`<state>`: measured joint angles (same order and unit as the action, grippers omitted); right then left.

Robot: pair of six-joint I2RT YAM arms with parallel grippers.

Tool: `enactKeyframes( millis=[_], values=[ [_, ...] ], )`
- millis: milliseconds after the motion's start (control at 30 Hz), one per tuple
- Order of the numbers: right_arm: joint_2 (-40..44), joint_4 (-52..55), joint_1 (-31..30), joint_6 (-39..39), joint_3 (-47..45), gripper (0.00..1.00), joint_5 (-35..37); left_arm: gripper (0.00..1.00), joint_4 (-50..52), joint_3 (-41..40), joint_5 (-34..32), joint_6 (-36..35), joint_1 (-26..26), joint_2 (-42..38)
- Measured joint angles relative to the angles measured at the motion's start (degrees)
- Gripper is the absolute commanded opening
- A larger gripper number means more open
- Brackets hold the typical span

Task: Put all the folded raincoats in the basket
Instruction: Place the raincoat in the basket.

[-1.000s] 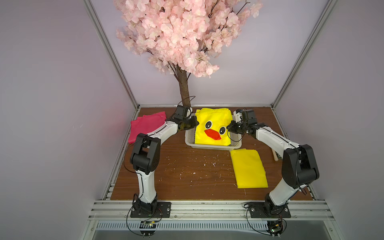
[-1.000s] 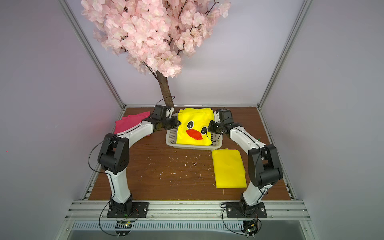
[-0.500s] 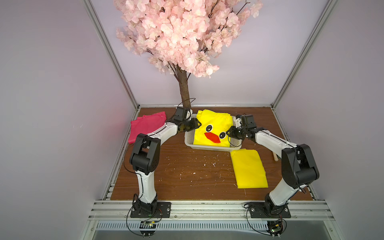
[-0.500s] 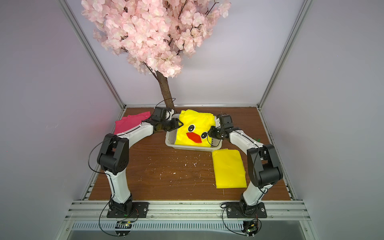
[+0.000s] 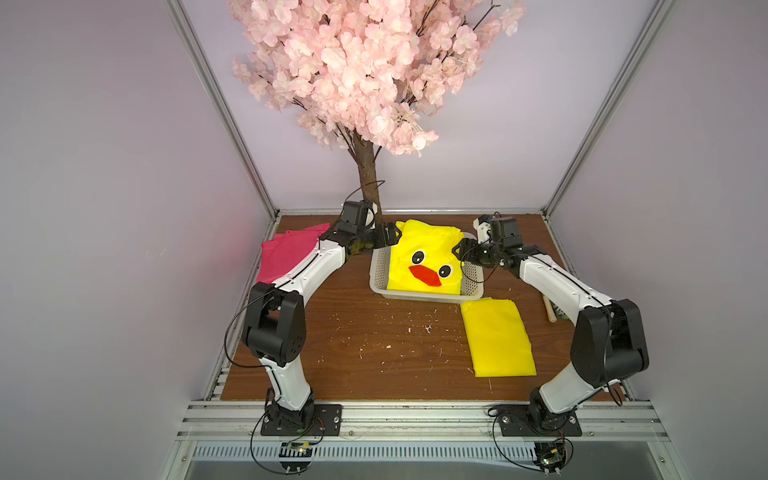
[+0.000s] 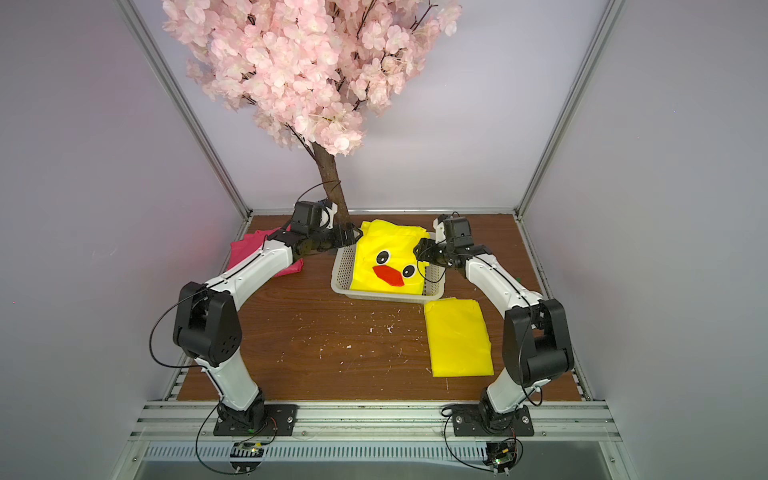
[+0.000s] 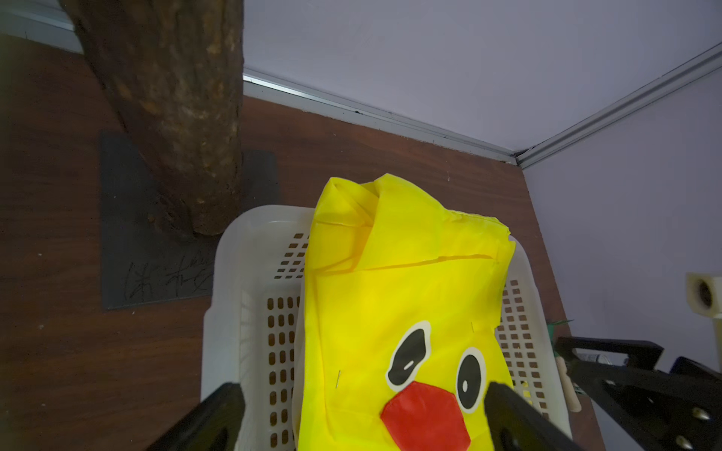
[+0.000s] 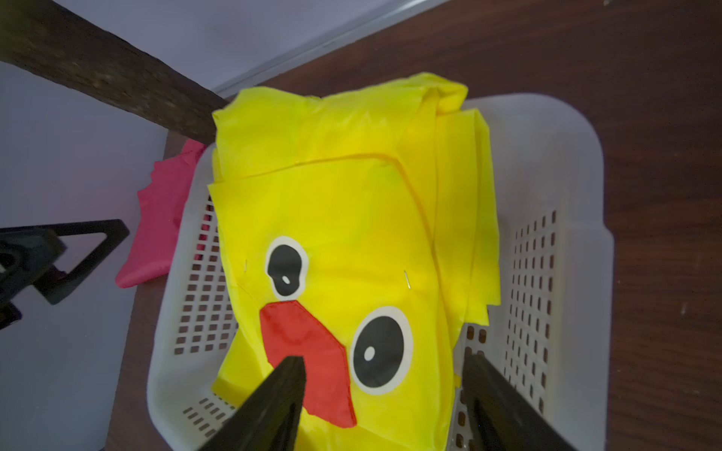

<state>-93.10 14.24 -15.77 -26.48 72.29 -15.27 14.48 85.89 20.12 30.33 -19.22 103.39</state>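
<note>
Wood tabletop (image 5: 374,345) holds white basket (image 5: 428,296) — yellow duck raincoat (image 5: 424,253) lies inside it; left gripper (image 5: 394,240) & right gripper (image 5: 458,252) at basket's sides — both w/ jaws spread apart, gripping nothing.

Left tool (image 7: 363,390), right tool (image 8: 383,361) — both spread

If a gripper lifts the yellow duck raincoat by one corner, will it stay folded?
Probably not: the duck raincoat is thin fabric in loose layers, so it would likely sag open. It looks light and smooth, perhaps slippery.

Wooden table (image 5: 374,353) bears basket (image 5: 428,296), pink cloth (image 5: 286,253), yellow sheet (image 5: 496,338), tree trunk (image 5: 368,174).
</note>
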Motion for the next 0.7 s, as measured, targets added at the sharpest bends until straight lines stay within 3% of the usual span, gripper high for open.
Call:
enactKeyframes(
  millis=[167, 300, 433, 700],
  values=[
    [-3.8, 0.7, -0.3, 0.6, 10.1, 0.7, -0.6, 1.0, 0.0, 11.7, 0.9, -1.9, -1.2, 6.6],
    [-9.9, 0.7, -1.4, 0.7, 15.5, 0.69, -1.4, 1.0, -1.5, 16.1, 2.7, -1.9, -2.9, 12.1],
    [-17.1, 1.0, -3.7, 0.6, 17.3, 0.69, -1.6, 1.0, -3.9, 14.8, 4.0, -0.9, -4.5, 15.7],
    [-23.7, 1.5, -6.9, 0.1, 14.5, 0.68, -1.1, 1.0, -11.4, 1.9, 4.7, 1.9, -5.5, 16.0]
  ],
)
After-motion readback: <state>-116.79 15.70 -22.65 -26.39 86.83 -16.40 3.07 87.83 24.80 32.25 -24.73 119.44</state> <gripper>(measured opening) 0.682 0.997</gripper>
